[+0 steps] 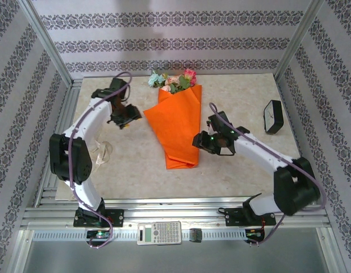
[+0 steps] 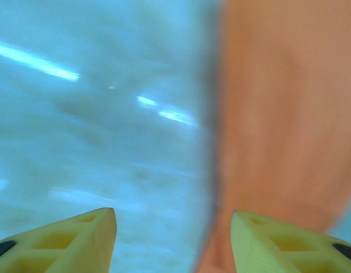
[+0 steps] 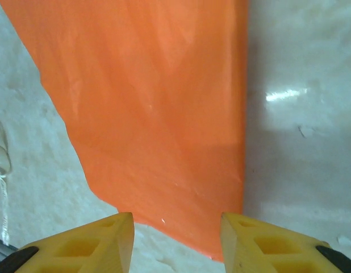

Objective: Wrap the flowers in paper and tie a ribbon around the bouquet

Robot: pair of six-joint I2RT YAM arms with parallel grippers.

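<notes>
The bouquet lies in the middle of the table: the orange paper (image 1: 178, 122) folded into a cone, with the pink, red and pale blue flowers (image 1: 174, 79) poking out of its far wide end. My left gripper (image 1: 129, 115) hovers just left of the cone's upper edge. In the left wrist view it (image 2: 172, 219) is open over the blurred paper edge (image 2: 283, 114), holding nothing. My right gripper (image 1: 197, 141) sits at the cone's lower right side. In the right wrist view it (image 3: 176, 222) is open above the paper's narrow end (image 3: 158, 102). The beige ribbon (image 1: 103, 151) lies loose by the left arm.
A small black object (image 1: 272, 116) stands at the right of the table. A calculator (image 1: 158, 232) rests on the front rail between the arm bases. The ribbon (image 3: 0, 151) shows at the left edge of the right wrist view. Patterned walls enclose the table.
</notes>
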